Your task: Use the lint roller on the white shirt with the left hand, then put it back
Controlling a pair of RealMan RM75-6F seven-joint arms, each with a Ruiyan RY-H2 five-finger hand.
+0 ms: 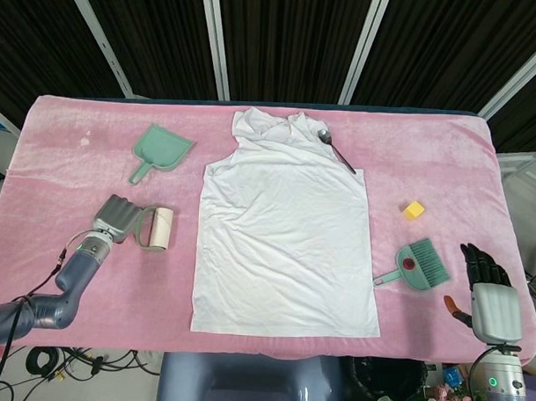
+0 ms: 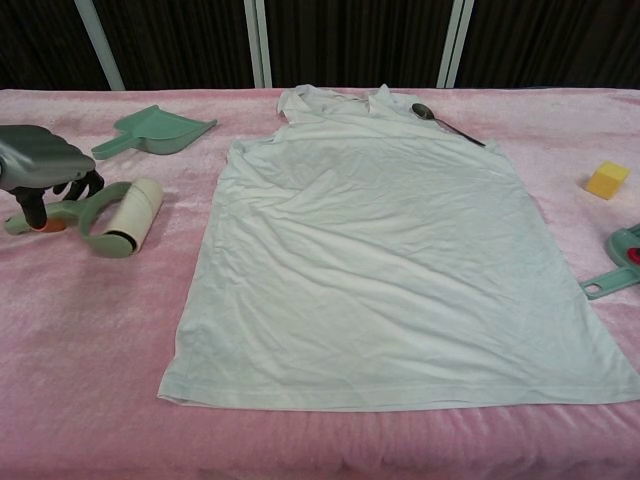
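Observation:
The white shirt (image 1: pixel 284 236) (image 2: pixel 390 250) lies flat in the middle of the pink table. To its left is the lint roller (image 1: pixel 154 229) (image 2: pixel 125 215), a white roll in a green frame, low over the cloth or on it; I cannot tell which. My left hand (image 1: pixel 116 217) (image 2: pixel 40 165) is letting go of its green handle, well clear of the shirt's left edge. Above the table's front right corner my right hand (image 1: pixel 487 287) holds nothing, its fingers extended.
A green dustpan (image 1: pixel 161 150) (image 2: pixel 155 130) lies behind the roller. A spoon (image 1: pixel 336 150) (image 2: pixel 445 122) rests on the shirt's right shoulder. A yellow block (image 1: pixel 414 210) (image 2: pixel 607 179) and a green brush (image 1: pixel 420 266) (image 2: pixel 620 262) lie right of the shirt.

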